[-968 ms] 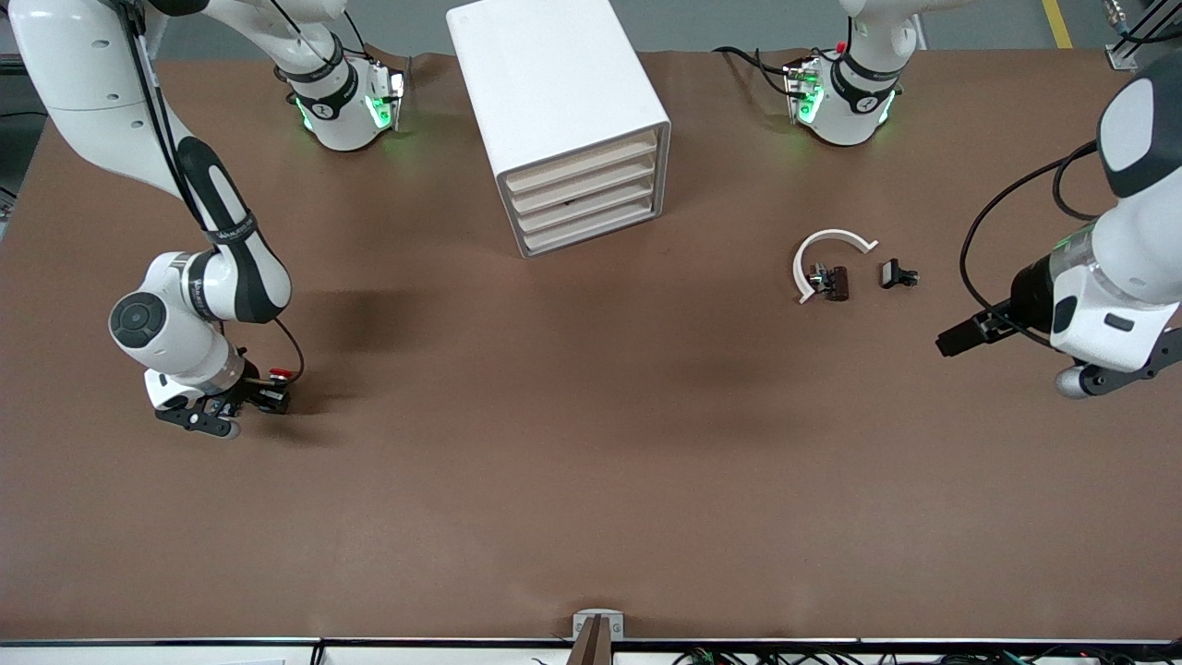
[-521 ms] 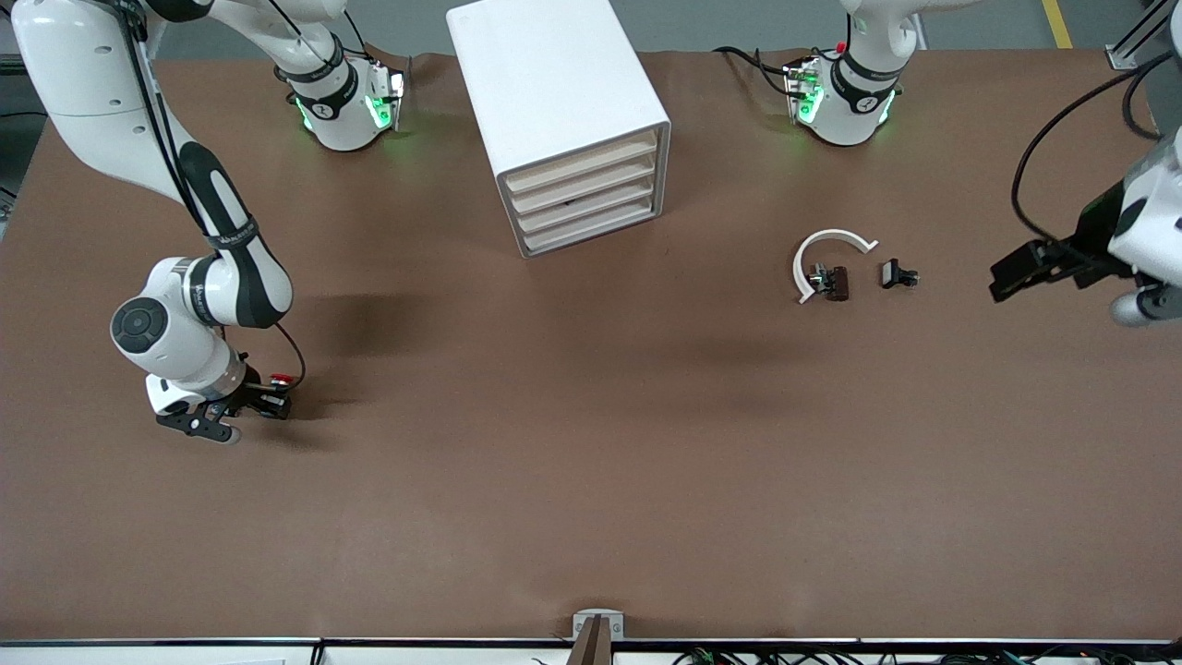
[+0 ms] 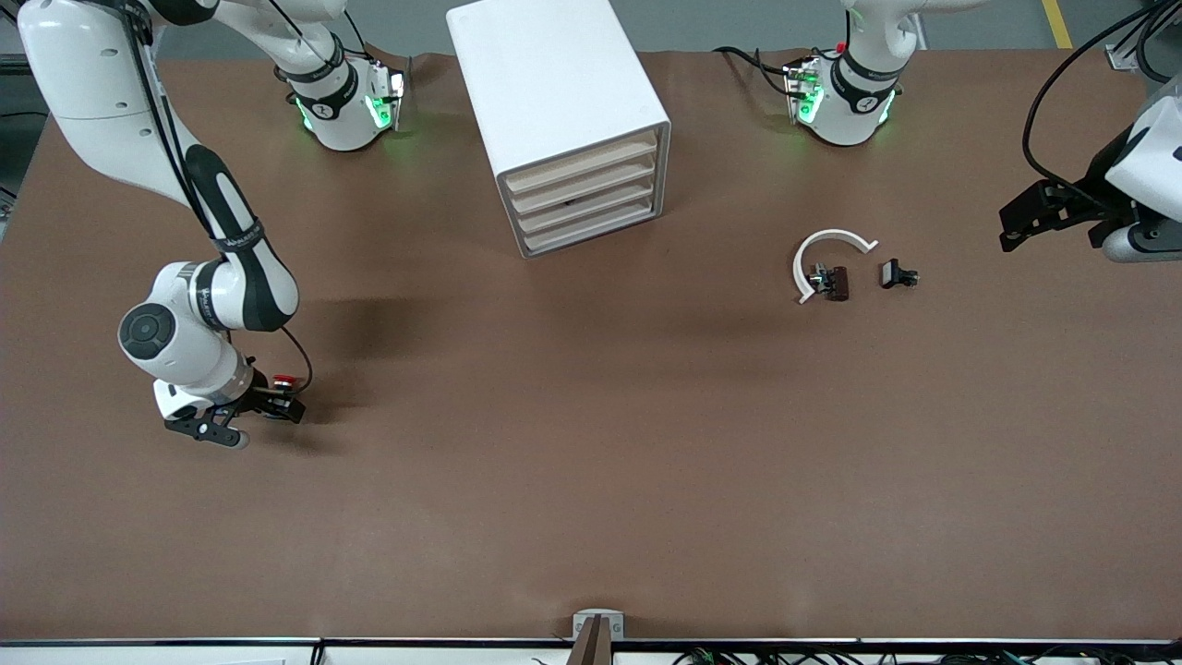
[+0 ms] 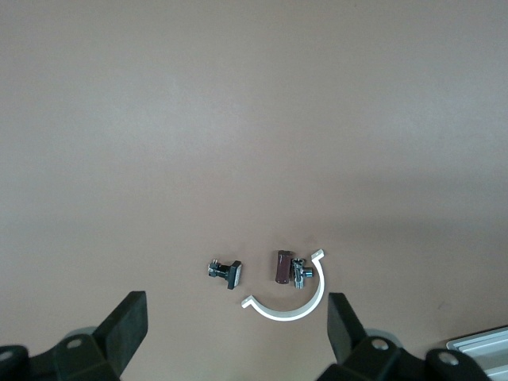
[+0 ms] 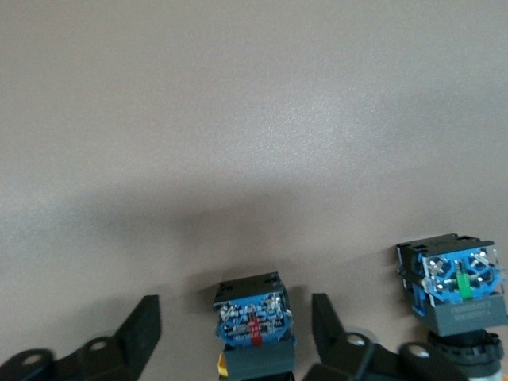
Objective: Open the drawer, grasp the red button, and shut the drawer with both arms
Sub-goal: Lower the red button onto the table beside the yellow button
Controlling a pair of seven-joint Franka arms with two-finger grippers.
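The white cabinet (image 3: 554, 92) stands between the arms' bases, and all of its beige drawer fronts (image 3: 584, 189) are pushed in. My right gripper (image 3: 280, 406) is low over the table at the right arm's end, open. A red-capped button (image 3: 280, 379) shows right beside it. In the right wrist view a blue-based button (image 5: 252, 321) with a yellow sliver at its edge stands between the fingers (image 5: 332, 321), touching neither. A second blue-based button (image 5: 456, 290) sits just outside them. My left gripper (image 3: 1020, 222) (image 4: 238, 321) hangs open and holds nothing.
A white C-shaped clip (image 3: 826, 249) (image 4: 290, 305), a brown cylindrical part (image 3: 836, 284) (image 4: 282, 267) and a small black part (image 3: 896, 274) (image 4: 226, 272) lie toward the left arm's end. The arm bases (image 3: 346, 102) (image 3: 845, 97) flank the cabinet.
My right gripper has gone from partly open to wider open and shifted slightly nearer the camera. The left arm has swung up and away toward its end of the table.
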